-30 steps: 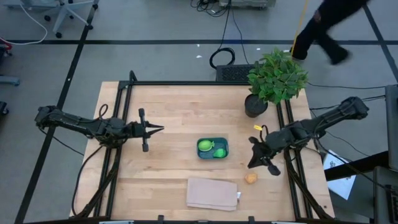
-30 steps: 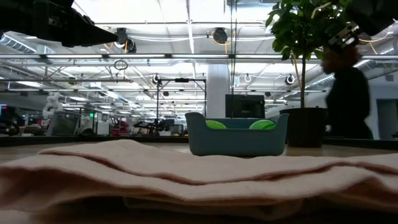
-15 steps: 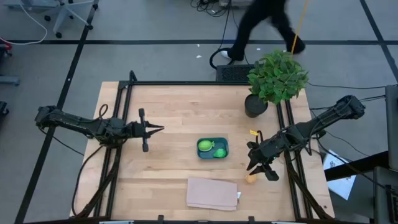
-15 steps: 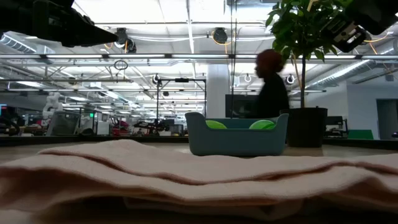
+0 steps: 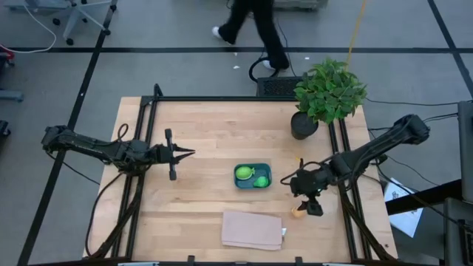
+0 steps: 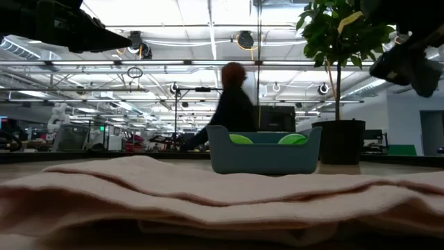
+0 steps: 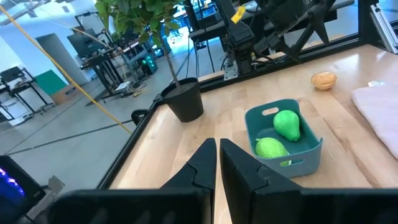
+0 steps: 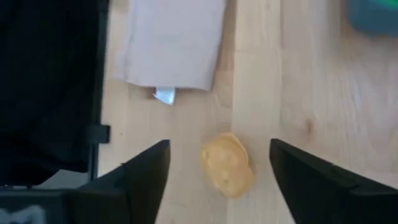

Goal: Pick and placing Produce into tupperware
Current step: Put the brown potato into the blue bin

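We see the right gripper [image 5: 301, 199], jaws wide, now shifted over the orange fruit [image 5: 297, 212], which lies on the table [image 5: 199, 133] beside the cloth [image 5: 253, 229]. The teal tupperware [image 5: 253, 176] still holds both green fruits [image 7: 280, 134]. The left gripper [image 5: 185, 154] stays narrow, unmoved; the person [image 5: 255, 26] has walked leftward.

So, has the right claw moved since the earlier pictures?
Yes. In the high view the right claw has turned and come lower, and now hangs open above the orange fruit.
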Controlling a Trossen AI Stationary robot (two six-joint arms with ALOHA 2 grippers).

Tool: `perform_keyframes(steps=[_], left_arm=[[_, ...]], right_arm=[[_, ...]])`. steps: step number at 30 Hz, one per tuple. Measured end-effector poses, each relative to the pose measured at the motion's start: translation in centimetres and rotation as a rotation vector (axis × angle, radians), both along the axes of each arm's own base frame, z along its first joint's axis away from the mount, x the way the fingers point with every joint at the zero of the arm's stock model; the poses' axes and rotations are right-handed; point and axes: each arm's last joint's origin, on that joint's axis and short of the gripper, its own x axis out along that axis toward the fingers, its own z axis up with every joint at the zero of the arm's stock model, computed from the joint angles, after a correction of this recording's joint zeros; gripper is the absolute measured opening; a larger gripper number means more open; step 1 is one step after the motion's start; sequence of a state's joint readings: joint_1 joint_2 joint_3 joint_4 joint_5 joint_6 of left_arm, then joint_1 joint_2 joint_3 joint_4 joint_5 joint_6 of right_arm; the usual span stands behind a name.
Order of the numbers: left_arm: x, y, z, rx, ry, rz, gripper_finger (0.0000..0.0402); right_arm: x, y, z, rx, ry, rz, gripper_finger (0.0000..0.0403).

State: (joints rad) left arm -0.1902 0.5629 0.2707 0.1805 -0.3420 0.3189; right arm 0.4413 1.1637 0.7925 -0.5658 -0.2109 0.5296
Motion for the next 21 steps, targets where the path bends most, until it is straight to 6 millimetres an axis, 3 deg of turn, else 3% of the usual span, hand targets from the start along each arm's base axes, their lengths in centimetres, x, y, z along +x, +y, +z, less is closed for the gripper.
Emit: perform_keyframes(steps=[5,21], left_arm=[[0.0,0.0,-0.1,-0.005,0.009,0.001,0.0026],[0.0,0.0,-0.3,-0.009,0.026,0.002,0.0026]], right_arm=[[0.0,0.1,-0.4,-0.01,0.029,0.005,0.0305],[0.5,1.0,-1.8,-0.077,0.057,0.059,0.0306]])
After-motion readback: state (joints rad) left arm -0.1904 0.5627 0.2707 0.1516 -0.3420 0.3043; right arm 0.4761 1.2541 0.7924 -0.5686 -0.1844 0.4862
